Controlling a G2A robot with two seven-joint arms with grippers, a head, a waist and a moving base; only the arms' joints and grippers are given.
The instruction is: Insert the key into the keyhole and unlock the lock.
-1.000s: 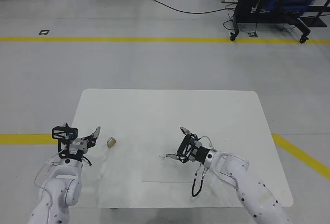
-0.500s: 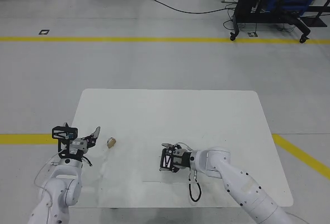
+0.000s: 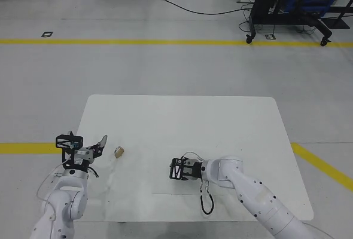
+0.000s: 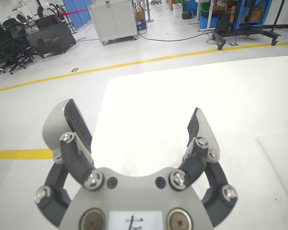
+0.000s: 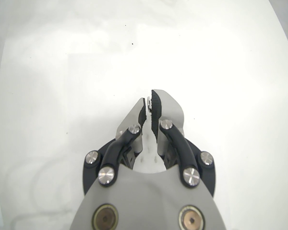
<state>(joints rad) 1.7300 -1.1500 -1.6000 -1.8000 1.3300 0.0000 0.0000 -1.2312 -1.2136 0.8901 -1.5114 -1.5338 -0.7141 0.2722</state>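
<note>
1. Since 1.0 s ago the right arm (image 3: 243,179) swings in from the right and settles low over the tabletop (image 3: 224,119), its jaws going from spread to pinched; the left arm (image 3: 69,192) and the lock (image 3: 119,152) hold their places
2. The right jaws are closed on the key (image 5: 148,101), a sliver of silver metal nipped at the very pad tips, near the tabletop's middle; the left jaws stand wide open and empty, just beside the lock near the left edge
3. The step in hand looks like securing the key: the bite is shallow, so I would firm it up before lifting and rise straight so the key cannot twist
4. The key's blade is hidden, so its long axis cannot be told; the right jaws point towards the brass lock, well apart, and its keyhole face cannot be made out
</note>
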